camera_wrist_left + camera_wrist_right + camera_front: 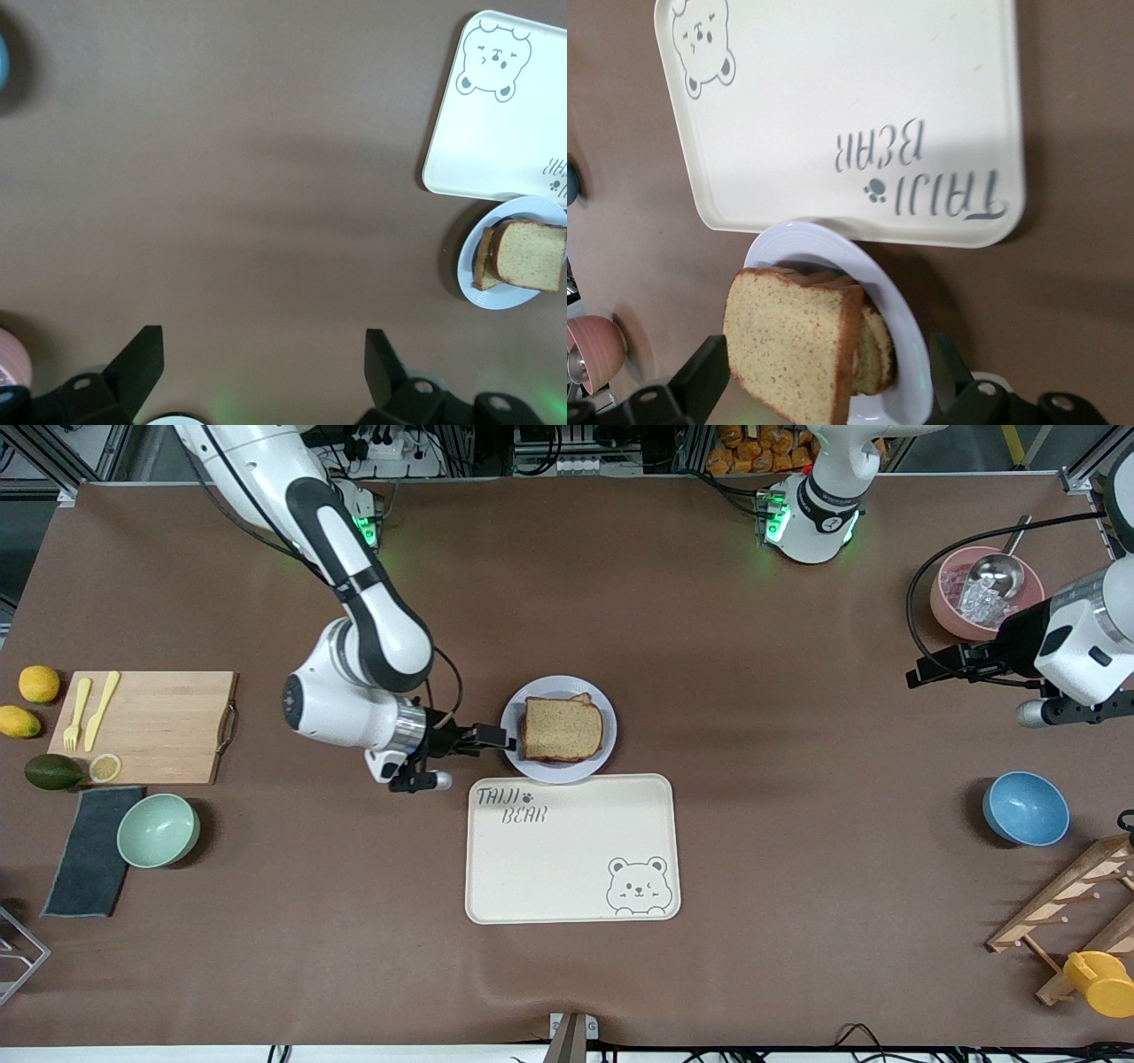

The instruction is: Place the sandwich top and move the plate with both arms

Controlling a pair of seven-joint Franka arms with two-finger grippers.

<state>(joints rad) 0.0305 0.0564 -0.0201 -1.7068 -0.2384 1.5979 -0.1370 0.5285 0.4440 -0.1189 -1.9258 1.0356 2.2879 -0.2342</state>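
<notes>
From the front, my right gripper (493, 737) is spread wide at the plate (558, 771), which holds the sandwich top (563, 729) on the stack; the tray (572, 849) sits just nearer the camera. My left wrist view shows my left gripper (264, 365) wide over bare table. My right wrist view shows the bread (793, 341) between my fingers, untouched.
</notes>
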